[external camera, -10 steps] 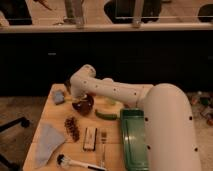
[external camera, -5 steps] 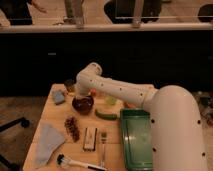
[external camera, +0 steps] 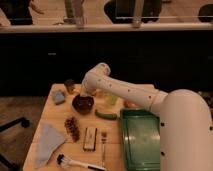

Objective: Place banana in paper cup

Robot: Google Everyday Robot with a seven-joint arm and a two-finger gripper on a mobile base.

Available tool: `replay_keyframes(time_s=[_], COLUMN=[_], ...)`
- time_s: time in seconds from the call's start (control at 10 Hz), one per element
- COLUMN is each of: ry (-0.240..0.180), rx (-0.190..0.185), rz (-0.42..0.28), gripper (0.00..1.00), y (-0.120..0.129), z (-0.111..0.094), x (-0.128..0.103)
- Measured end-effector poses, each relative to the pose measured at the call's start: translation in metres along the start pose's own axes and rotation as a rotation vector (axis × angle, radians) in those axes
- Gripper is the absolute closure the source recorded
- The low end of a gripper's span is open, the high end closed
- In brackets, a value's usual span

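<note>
My gripper [external camera: 91, 93] hangs from the white wrist at the back of the wooden table [external camera: 55, 117], just above the far rim of the dark brown bowl [external camera: 83, 103]. The paper cup [external camera: 111, 99], small and pale green, stands upright just right of the gripper, partly behind the arm. A small pale-yellow patch shows at the gripper's end; I cannot tell whether it is the banana, which I see nowhere else.
A long green vegetable [external camera: 106, 115] lies before the cup and an orange fruit [external camera: 130, 104] to its right. A green tray [external camera: 140, 140] fills the right side. A dark small cup [external camera: 69, 85], blue object [external camera: 59, 96], grapes [external camera: 72, 127], cloth [external camera: 47, 142], fork [external camera: 103, 145] and brush [external camera: 80, 162] lie around.
The wrist and gripper have moved slightly to the right along the back of the table, from over the left part of the brown bowl to above its far rim.
</note>
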Motion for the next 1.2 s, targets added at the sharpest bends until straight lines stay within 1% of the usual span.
replay_keyframes(time_s=[0.1,0.7,0.8,1.0,1.2], ry=[0.001,-0.005,-0.020,-0.050,-0.075], rx=[-0.001,-0.002,0.005,0.028,0.065], rz=[0.009,0.010,0.031,0.067,0.098], gripper=[0.99,0.99,0.99,0.99,0.99], y=[0.000,0.000,-0.004,-0.017,-0.033], z=[-0.001,0.001,0.003,0.001,-0.010], x=[0.004,0.001,0.003,0.005,0.010])
